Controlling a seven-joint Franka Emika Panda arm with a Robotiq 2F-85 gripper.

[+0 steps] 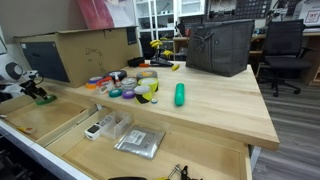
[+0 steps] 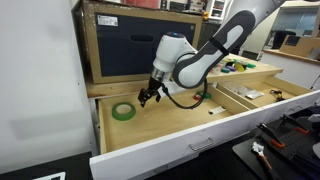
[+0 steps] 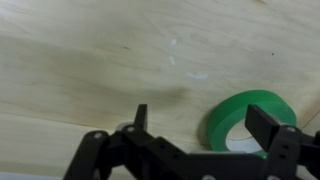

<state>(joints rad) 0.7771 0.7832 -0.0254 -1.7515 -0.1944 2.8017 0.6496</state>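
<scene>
Nearest to me in an exterior view is the front wall of the open wooden drawer (image 2: 200,150), pulled well out. On its bare floor the green tape roll (image 2: 123,111) lies flat, towards the left end. My gripper (image 2: 147,97) hangs just right of the roll and a little farther back, pointing down at the drawer floor. In the wrist view the gripper (image 3: 200,112) has its fingers spread wide with only bare wood and part of the roll lying on it between them, so it holds nothing. The green tape roll (image 3: 250,120) sits at the right of that picture. The right fingertip overlaps the roll's rim there, and I cannot tell whether it touches. To the right a second drawer (image 2: 250,95) stands open with a few small items in it. Beyond the drawers, the tabletop (image 1: 215,112) carries a green bottle (image 1: 180,94) lying near its middle. A cluster of loose tape rolls (image 1: 135,85) lies just left of the bottle. At the far edge a black bag (image 1: 220,47) stands on the right and a cardboard box (image 1: 95,50) on the left.
</scene>
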